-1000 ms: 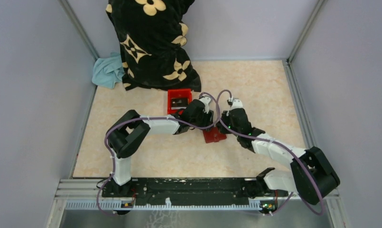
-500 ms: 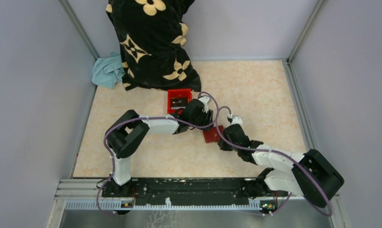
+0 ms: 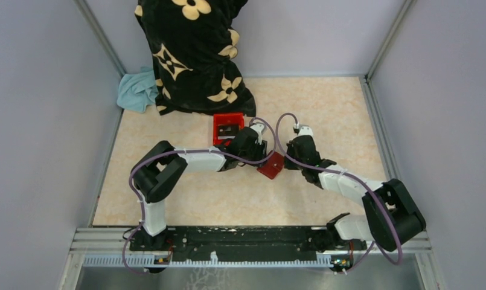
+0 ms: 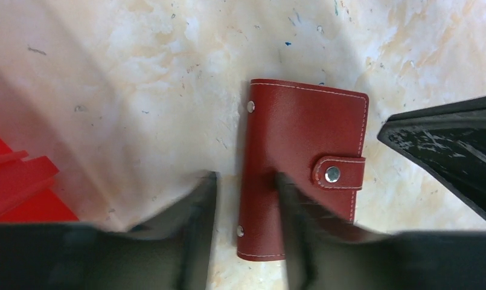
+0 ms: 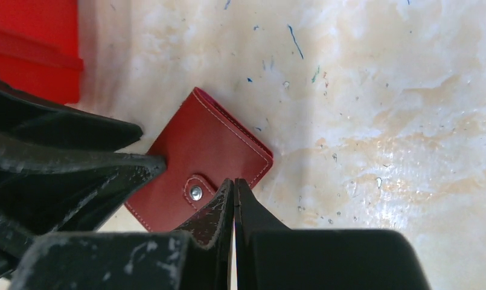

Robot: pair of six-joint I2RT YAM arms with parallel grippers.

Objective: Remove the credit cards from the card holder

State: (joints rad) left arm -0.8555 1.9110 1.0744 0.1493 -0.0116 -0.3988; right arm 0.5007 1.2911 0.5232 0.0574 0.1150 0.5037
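Note:
The card holder is a dark red wallet lying flat on the table, its strap snapped shut. The credit cards are hidden inside it. My left gripper is open and straddles the wallet's spine edge: one blurred finger is over the table, the other over the leather. My right gripper is shut with nothing between its fingers. Its tips rest at the wallet's edge beside the snap. From above, the two grippers flank the wallet.
A bright red open box stands just behind the left gripper, and shows at frame edges. A black flower-patterned cloth bag and a teal cloth fill the back left corner. Grey walls enclose the table.
The right arm drew back toward the near side, then came forward again to the wallet's right edge. The wallet shifted slightly away and turned. The left gripper stayed by it.

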